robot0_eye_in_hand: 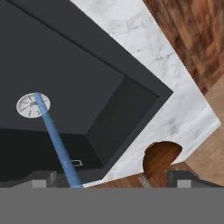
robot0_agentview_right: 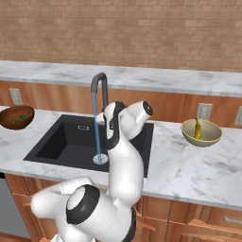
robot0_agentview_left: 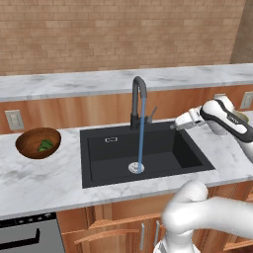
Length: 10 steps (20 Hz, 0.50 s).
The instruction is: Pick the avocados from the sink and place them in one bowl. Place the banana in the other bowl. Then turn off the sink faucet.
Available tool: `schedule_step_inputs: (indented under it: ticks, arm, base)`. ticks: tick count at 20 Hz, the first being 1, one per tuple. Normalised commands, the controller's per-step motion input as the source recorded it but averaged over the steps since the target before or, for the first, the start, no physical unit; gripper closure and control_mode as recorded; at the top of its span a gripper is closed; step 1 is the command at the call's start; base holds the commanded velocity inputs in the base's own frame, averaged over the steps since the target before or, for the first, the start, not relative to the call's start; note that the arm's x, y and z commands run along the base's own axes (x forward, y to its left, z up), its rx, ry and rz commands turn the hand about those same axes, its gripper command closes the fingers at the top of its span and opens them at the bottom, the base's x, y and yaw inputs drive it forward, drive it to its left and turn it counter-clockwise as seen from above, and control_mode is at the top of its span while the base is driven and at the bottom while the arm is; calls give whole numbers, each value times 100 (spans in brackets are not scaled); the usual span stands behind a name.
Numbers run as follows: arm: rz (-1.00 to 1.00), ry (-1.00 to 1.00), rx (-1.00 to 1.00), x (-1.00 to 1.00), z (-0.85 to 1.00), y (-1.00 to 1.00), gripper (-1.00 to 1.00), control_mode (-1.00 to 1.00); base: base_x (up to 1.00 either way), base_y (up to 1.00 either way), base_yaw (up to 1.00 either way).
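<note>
The black sink (robot0_agentview_left: 163, 153) holds no fruit; a blue water stream falls from the dark gooseneck faucet (robot0_agentview_left: 139, 96) onto the silver drain (robot0_agentview_left: 136, 167). Green avocado (robot0_agentview_left: 45, 145) lies in the dark brown bowl (robot0_agentview_left: 34, 148) on the left counter. The banana (robot0_agentview_right: 197, 128) rests in the pale beige bowl (robot0_agentview_right: 208, 138) on the right counter. My gripper (robot0_agentview_left: 177, 126) hovers over the sink's right back corner, just right of the faucet's side lever (robot0_agentview_left: 152, 114). In the hand view its fingertips (robot0_eye_in_hand: 41, 179) stand wide apart, open and empty.
A marble counter (robot0_agentview_left: 44, 183) surrounds the sink, with a wooden backsplash and wall outlets (robot0_agentview_left: 14, 119) behind. My own arm rises in front of the sink in the right base view. Cabinet doors and an oven top (robot0_agentview_left: 24, 232) sit below the front edge.
</note>
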Motion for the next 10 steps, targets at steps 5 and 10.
schedule_step_inputs:
  ticks: [5,10]
  arm:
    - [35,-29,-6,44,-25,-27,-100,-100]
    - [32,-44,-2,30,-21,-31,-100,-100]
  base:
    - [0,0,0]
    - [0,0,0]
